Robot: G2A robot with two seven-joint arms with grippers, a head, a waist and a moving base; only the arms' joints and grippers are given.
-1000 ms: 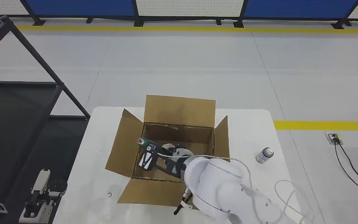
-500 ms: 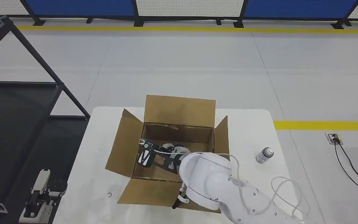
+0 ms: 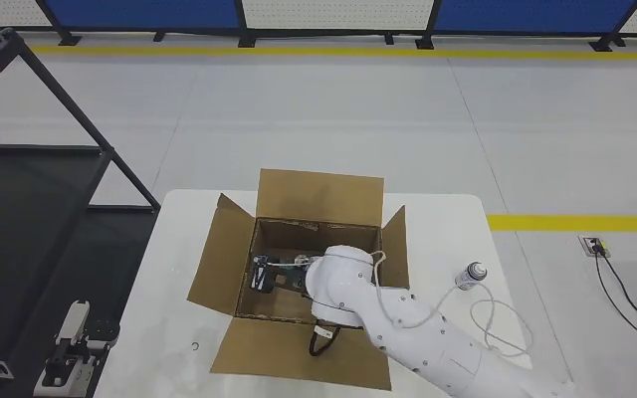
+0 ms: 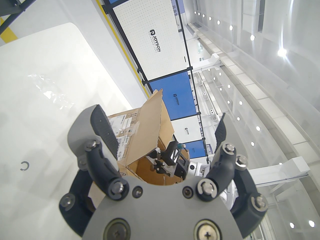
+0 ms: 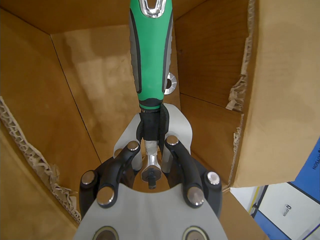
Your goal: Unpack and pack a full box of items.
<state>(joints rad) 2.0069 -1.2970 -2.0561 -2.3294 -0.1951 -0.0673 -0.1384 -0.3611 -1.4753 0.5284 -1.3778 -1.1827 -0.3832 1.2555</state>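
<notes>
Green-handled ratchet (image 5: 150, 58) is clamped by its thin metal neck in the right gripper (image 5: 153, 123), with the handle pointing deep into the cardboard box (image 5: 37, 76), towards the box's 9 o'clock side seen from above. A small silver disc (image 5: 171, 83) shows just beside the handle. With the hold so far from the handle's end, I judge the tool could pivot and snag a wall or torn flap edge. Left gripper (image 4: 160, 114) hangs spread and empty outside the box. A spray can (image 3: 470, 276) stands on the table (image 3: 448, 214) at the box's 3 o'clock.
</notes>
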